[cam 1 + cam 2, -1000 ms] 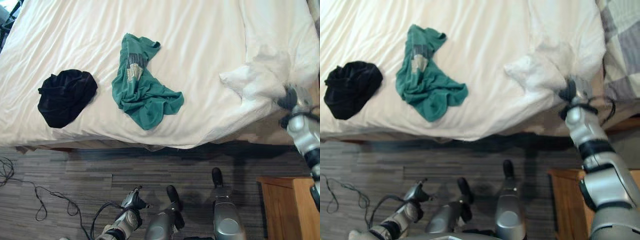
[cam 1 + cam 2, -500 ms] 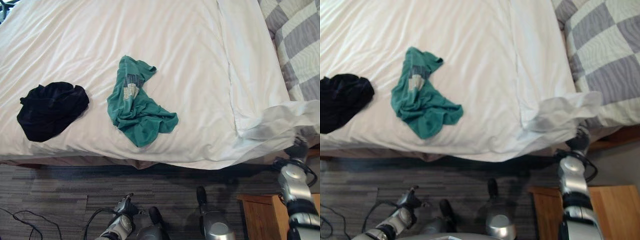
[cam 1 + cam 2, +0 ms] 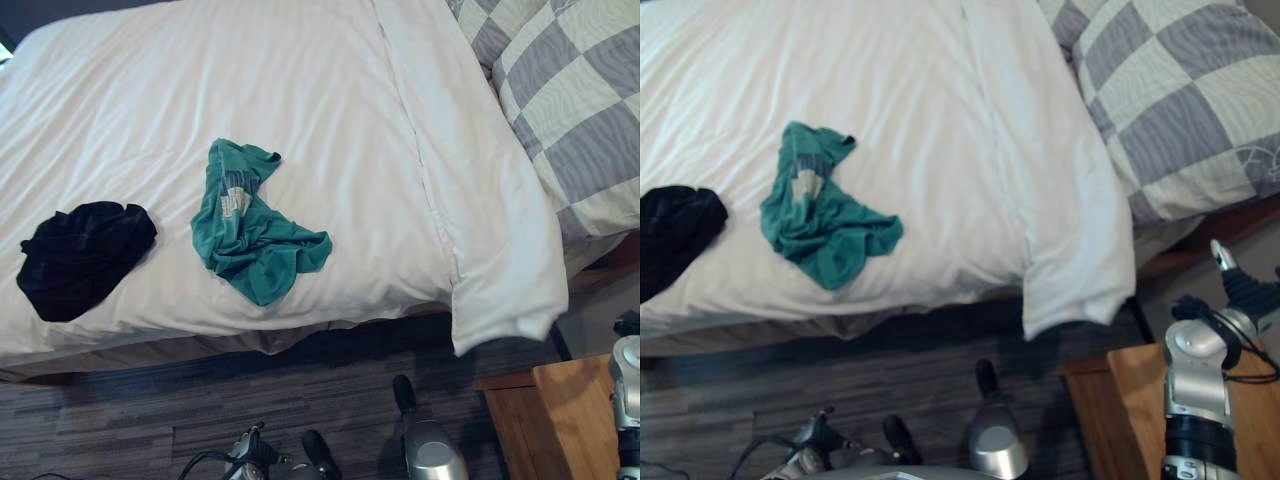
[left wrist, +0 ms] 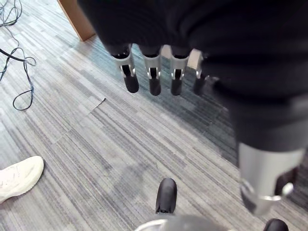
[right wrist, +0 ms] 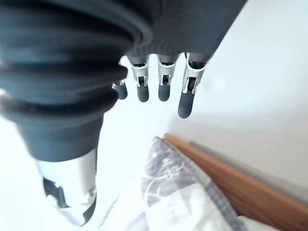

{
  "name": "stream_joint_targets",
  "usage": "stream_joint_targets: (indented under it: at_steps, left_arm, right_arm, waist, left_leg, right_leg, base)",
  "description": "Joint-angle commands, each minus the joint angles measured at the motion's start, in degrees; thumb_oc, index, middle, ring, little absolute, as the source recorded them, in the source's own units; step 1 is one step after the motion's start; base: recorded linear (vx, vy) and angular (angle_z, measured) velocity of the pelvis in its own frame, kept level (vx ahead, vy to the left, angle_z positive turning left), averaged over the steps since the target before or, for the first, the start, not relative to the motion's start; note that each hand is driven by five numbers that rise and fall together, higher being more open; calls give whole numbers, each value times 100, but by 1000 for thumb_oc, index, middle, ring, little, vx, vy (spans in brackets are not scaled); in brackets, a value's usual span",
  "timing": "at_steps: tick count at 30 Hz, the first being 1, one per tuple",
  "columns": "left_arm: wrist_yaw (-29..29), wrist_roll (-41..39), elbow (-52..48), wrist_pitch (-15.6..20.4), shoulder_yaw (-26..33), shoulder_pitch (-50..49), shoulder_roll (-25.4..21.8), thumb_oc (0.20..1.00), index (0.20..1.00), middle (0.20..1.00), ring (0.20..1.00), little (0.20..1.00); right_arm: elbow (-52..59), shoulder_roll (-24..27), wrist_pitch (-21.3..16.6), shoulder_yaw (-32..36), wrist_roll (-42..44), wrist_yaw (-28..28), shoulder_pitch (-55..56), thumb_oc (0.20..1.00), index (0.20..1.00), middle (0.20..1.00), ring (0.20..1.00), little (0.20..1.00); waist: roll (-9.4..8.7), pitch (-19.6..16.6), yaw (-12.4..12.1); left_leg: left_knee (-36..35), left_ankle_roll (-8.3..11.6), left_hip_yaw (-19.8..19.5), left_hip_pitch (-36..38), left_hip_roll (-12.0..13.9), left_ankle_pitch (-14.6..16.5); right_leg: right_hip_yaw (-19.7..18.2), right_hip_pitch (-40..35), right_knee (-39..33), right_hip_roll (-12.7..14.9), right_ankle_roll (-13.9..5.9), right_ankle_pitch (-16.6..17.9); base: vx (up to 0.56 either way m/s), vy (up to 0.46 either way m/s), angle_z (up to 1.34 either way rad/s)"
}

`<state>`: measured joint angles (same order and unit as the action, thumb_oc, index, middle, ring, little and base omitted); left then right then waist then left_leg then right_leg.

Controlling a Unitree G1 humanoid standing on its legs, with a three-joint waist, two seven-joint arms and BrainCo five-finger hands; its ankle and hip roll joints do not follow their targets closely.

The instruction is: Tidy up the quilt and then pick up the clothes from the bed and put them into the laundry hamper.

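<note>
White quilt [image 3: 300, 120] lies flat, one corner overhanging, probably slipping if tugged; green shirt [image 3: 250, 235] waits near the edge; right hand [image 5: 163, 89] and left hand [image 4: 151, 74] hang loose-fingered, empty.

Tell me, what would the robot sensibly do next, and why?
Probably bring one hand toward the green garment. The white quilt looks spread flat, the right hand hangs open and empty, and the green garment and a black garment lie near the bed's front edge.
</note>
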<state>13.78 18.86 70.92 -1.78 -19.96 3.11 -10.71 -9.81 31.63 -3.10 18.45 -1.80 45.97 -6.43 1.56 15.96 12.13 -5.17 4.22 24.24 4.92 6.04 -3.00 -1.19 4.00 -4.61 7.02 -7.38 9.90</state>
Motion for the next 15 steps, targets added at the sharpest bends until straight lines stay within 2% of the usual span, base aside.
stream_joint_targets:
  at_steps: [1, 4, 5, 6, 7, 8, 9, 11, 12, 13, 14, 15]
  left_arm:
    - [75, 133, 221, -9, 29, 270, -132, 1000, 1000, 1000, 1000, 1000]
    - [32, 81, 97, 73, -156, 388, -193, 1000, 1000, 1000, 1000, 1000]
    - [32, -14, 4, 141, -319, 508, -232, 1000, 1000, 1000, 1000, 1000]
    - [31, -19, 4, 141, -303, 517, -225, 1000, 1000, 1000, 1000, 1000]
    - [34, -54, -30, 173, -372, 578, -230, 1000, 1000, 1000, 1000, 1000]
    - [57, -181, -81, 211, -489, 739, -260, 1000, 1000, 1000, 1000, 1000]
    - [57, -183, -79, 212, -488, 743, -260, 1000, 1000, 1000, 1000, 1000]
    - [143, -257, -113, 164, -419, 859, -294, 1000, 1000, 1000, 1000, 1000]
    - [143, -257, -114, 164, -419, 861, -298, 1000, 1000, 1000, 1000, 1000]
    - [233, -258, -64, 114, -293, 936, -329, 1000, 1000, 1000, 1000, 1000]
    - [233, -258, -63, 114, -293, 936, -333, 1000, 1000, 1000, 1000, 1000]
    - [287, -260, -16, 62, -160, 942, -359, 1000, 1000, 1000, 1000, 1000]
  right_arm:
    - [-13, 561, -59, -187, -512, -331, -710, 200, 200, 200, 200, 200]
    - [-1049, 916, 55, -911, -277, -661, -1366, 200, 200, 200, 200, 200]
    - [-2019, 1014, 96, -1337, 111, -946, -1729, 200, 200, 200, 200, 200]
    - [-2091, 1036, 61, -1383, 136, -946, -1796, 200, 200, 200, 200, 200]
    - [-2647, 1027, 68, -1564, 398, -1168, -1900, 200, 200, 200, 200, 200]
    - [-3838, 953, 100, -1817, 890, -1534, -2106, 200, 200, 200, 200, 200]
    - [-3857, 957, 88, -1825, 897, -1539, -2121, 200, 200, 200, 200, 200]
    - [-4257, 667, 153, -1819, 985, -1771, -1741, 200, 200, 200, 200, 200]
    - [-4257, 663, 152, -1817, 984, -1771, -1742, 200, 200, 200, 200, 200]
    - [-4394, 264, 175, -1809, 930, -1918, -1248, 200, 200, 200, 200, 200]
    - [-4390, 259, 176, -1806, 929, -1917, -1246, 200, 200, 200, 200, 200]
    - [-4548, -187, 237, -1887, 824, -2071, -758, 200, 200, 200, 200, 200]
  waist:
    - [-81, 169, -256]
    - [-48, 274, -370]
    - [-16, 355, -432]
    - [-11, 362, -418]
    - [14, 409, -425]
    - [73, 560, -421]
    - [71, 553, -420]
    - [97, 763, -395]
    - [93, 748, -405]
    - [57, 846, -376]
    - [55, 830, -385]
    - [6, 883, -377]
  left_leg:
    - [17, 395, -107, 127, 500, 296]
    - [17, 419, -148, 37, 503, 241]
    - [17, 430, -177, -39, 497, 202]
    - [17, 430, -175, -44, 497, 201]
    - [17, 430, -196, -62, 485, 198]
    - [17, 420, -222, -225, 443, 133]
    - [17, 419, -222, -237, 440, 131]
    - [197, 383, -237, -383, 376, 170]
    - [210, 383, -230, -413, 380, 163]
    - [420, 360, -258, -527, 369, 262]
    - [424, 360, -252, -553, 373, 250]
    - [603, 334, -295, -614, 357, 347]
  right_leg:
    - [147, 216, 477, 195, -340, -1049]
    - [161, 276, 472, 189, -324, -1030]
    - [162, 335, 484, 188, -318, -1023]
    - [158, 344, 488, 187, -318, -1024]
    - [170, 366, 529, 198, -325, -1050]
    - [142, 581, 690, 199, -321, -1061]
    - [139, 602, 709, 201, -321, -1071]
    - [119, 797, 960, 206, -324, -1157]
    - [110, 826, 959, 202, -318, -1139]
    - [128, 884, 1061, 236, -330, -1179]
    - [120, 907, 1049, 231, -325, -1156]
    - [146, 927, 1130, 257, -335, -1185]
  base:
    - [-34, -20, 3]
    - [-63, -24, 6]
    - [-64, -17, 8]
    - [-35, -10, 18]
    - [-51, 4, 17]
    - [-51, 4, 11]
    - [-69, 26, -2]
    - [-66, 35, 1]
    - [-95, 22, -2]
    - [-51, 2, -7]
    - [-69, 17, -13]
    - [-37, 5, -6]
